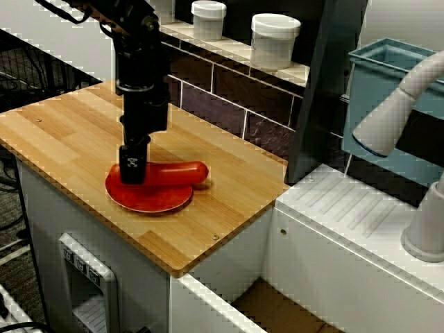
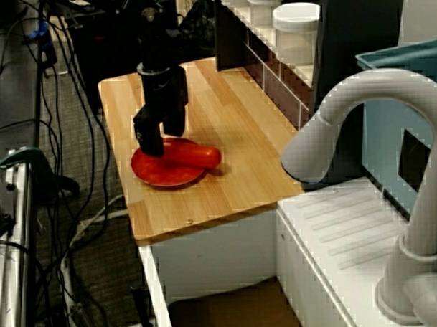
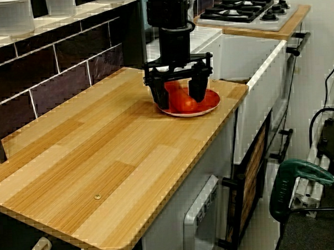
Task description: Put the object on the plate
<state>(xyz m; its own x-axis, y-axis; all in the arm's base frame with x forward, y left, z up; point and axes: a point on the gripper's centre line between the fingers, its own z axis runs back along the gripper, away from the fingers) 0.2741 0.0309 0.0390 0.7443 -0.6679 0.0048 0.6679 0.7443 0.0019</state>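
A black pincer [image 3: 178,89] hangs low over a wooden counter [image 3: 91,156], its two fingers spread apart and straddling one end of the red-orange sausage toy [image 1: 177,173], which lies on the red plate [image 1: 149,201] directly beneath it. From the end-on view the fingers stand clear on either side of the toy rather than clamped on it, though the angle leaves some doubt whether a fingertip grazes it. The toy's free end runs out from under the pincer and reaches over the plate's rim on the side nearer the tiled wall, so it sits on the plate but not wholly within it.

The placement looks essentially done; what remains is a clean lift away. The risk lies there: if a finger drags against the smooth, rounded toy as the pincer rises, the toy could roll or slide toward its overhanging end and tip off the shallow rim onto the counter. A sideways drift during the retreat could also nudge the light plate, which sits near the counter's front edge.
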